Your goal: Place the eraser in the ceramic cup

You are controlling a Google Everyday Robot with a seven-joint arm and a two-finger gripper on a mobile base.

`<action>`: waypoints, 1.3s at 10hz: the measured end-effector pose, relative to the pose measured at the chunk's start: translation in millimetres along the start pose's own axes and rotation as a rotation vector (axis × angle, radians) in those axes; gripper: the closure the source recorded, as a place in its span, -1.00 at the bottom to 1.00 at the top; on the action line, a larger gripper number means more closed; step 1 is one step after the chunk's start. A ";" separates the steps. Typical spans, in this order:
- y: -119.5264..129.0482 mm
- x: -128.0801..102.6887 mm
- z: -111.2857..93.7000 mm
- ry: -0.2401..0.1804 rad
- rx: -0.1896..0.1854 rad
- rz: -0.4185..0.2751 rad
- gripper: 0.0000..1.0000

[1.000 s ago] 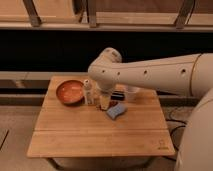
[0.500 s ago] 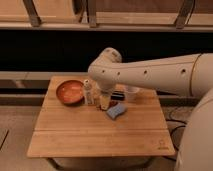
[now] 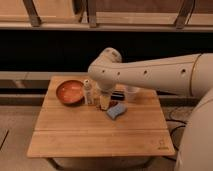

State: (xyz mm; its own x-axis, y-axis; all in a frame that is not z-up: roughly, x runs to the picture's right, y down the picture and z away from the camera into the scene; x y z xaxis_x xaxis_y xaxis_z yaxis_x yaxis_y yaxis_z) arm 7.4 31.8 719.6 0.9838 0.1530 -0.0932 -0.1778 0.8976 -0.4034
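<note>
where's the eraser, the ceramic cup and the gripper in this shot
eraser [image 3: 118, 94], camera view, on its black top face
ceramic cup [image 3: 132, 93], camera view, on its near wall
gripper [image 3: 104, 102], camera view, midway between its fingertips, high above the spot beside the eraser

No vis. chg; jaws beside bottle [image 3: 87, 92].
</note>
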 end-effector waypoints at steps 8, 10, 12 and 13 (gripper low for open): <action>-10.3 -6.5 2.8 -0.044 0.022 -0.026 -0.60; -31.2 -24.3 6.9 -0.135 0.064 -0.109 -0.60; -44.5 -39.1 13.8 -0.194 0.081 -0.199 -0.60; -47.1 -39.8 20.8 -0.205 0.074 -0.227 -0.60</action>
State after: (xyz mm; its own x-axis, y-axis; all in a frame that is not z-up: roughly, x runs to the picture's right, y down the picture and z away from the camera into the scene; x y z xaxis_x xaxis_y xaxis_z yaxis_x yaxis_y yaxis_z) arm -23.0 -7.9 761.2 0.9835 0.0186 0.1801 0.0416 0.9449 -0.3247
